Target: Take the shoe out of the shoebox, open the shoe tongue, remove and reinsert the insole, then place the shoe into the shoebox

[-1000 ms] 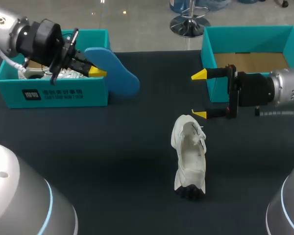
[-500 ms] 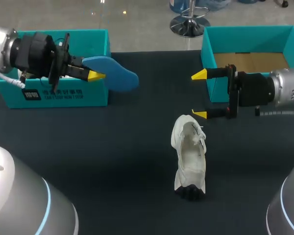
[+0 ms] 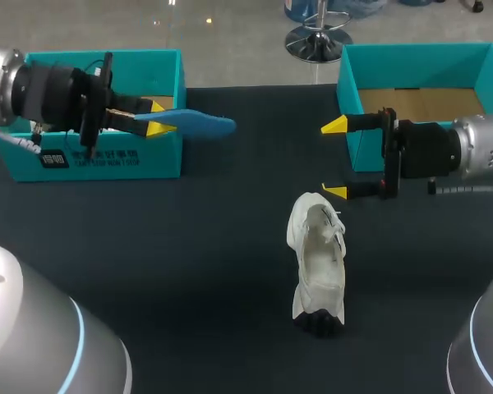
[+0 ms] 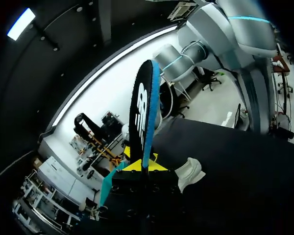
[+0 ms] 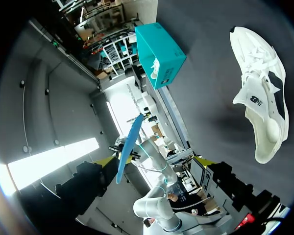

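My left gripper (image 3: 154, 125) hangs above the table beside the left teal shoebox (image 3: 99, 156), shut on the heel end of a blue insole (image 3: 195, 123). The insole points right and shows edge-on. In the left wrist view the insole (image 4: 143, 112) stands up from between the yellow tips of the gripper (image 4: 142, 165), black side and blue edge showing. The white shoe (image 3: 316, 267) lies on the dark table, heel towards me, also seen as the shoe (image 5: 262, 98) and the shoe (image 4: 188, 172). My right gripper (image 3: 335, 158) is open and empty just beyond the shoe's toe.
The right teal shoebox (image 3: 370, 66) stands open at the back right, its cardboard floor bare, right behind my right gripper. The left shoebox (image 5: 159, 46) has something white at its rim. Dark table lies between the shoe and the left box.
My left gripper has turned its wrist and drawn back a little, so the insole went from showing its flat blue face to lying edge-on. The right arm and shoe have not moved.
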### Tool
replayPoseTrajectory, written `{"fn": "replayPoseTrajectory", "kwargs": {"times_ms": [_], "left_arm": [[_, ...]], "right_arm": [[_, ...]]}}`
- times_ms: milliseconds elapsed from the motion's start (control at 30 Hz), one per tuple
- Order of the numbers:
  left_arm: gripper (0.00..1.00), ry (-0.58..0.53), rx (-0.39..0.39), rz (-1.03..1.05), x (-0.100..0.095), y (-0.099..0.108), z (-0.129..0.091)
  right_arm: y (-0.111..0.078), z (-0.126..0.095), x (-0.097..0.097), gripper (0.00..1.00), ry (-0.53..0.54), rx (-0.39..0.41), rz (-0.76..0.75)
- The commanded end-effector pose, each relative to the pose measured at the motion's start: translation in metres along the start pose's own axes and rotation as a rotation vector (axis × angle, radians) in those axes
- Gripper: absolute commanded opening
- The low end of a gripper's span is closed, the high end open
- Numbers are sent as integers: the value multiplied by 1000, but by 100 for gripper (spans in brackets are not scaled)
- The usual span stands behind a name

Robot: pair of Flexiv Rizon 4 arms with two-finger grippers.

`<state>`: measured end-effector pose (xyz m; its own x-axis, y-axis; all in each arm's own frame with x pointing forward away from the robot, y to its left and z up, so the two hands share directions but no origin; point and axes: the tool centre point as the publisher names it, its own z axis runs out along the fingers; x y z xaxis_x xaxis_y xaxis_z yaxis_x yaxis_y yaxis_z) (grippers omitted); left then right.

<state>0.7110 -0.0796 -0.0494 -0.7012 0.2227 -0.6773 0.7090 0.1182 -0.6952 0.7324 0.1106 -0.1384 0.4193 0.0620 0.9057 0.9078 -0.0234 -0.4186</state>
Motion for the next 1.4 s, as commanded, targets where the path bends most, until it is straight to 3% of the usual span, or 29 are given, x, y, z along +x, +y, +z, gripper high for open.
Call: {"fn": "replayPoseTrajectory", "kwargs": {"times_ms": [33,100,333,633,967,1400], "left_arm": [[0,-43,7,287,22,5,-12],[0,-48,52,298,29,10,-17],[0,-60,74,376,48,20,-22],[0,-84,43,420,57,23,1],[0,-75,64,425,53,5,59],[0,-43,27,480,43,-15,139]], "right_arm": [[1,2,0,100,0,0,0],[1,2,0,100,0,0,0],[1,2,0,100,0,0,0],[1,2,0,100,0,0,0],[1,2,0,100,0,0,0],[1,2,0,100,0,0,0]]}}
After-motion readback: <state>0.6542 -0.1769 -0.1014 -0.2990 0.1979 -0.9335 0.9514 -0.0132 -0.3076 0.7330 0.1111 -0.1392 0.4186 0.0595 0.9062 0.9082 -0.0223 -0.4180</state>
